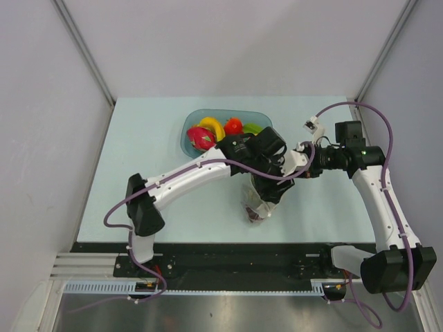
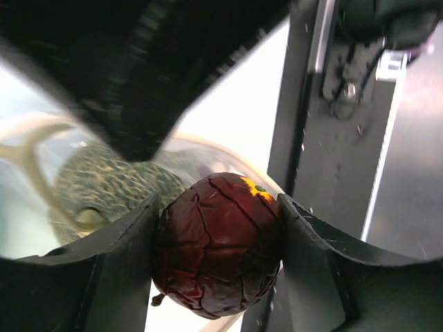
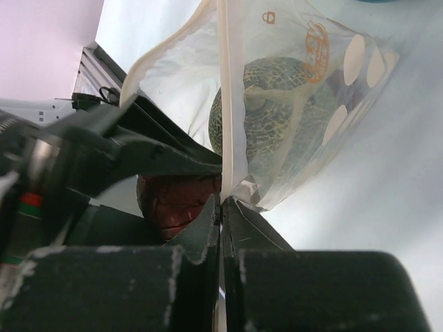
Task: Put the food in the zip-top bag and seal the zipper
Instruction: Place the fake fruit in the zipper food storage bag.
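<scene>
a dark red fruit sits clamped between the left gripper (image 2: 216,266) pads, low centre of the left wrist frame, just beside the bag's rim. the grey-green bumpy ball (image 3: 270,117) is already inside the zip-top bag (image 3: 173,76), upper middle of the right wrist frame. the right gripper (image 3: 221,207) pinches the bag's edge, jaws tight together. top view: all mid-frame, just below the blue bowl (image 1: 188,131).

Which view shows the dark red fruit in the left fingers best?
Left wrist: the dark red fruit fills the centre, clamped between both left fingers. Right wrist shows only part of it behind the zip-top bag edge. From the top, the arms hide it.
</scene>
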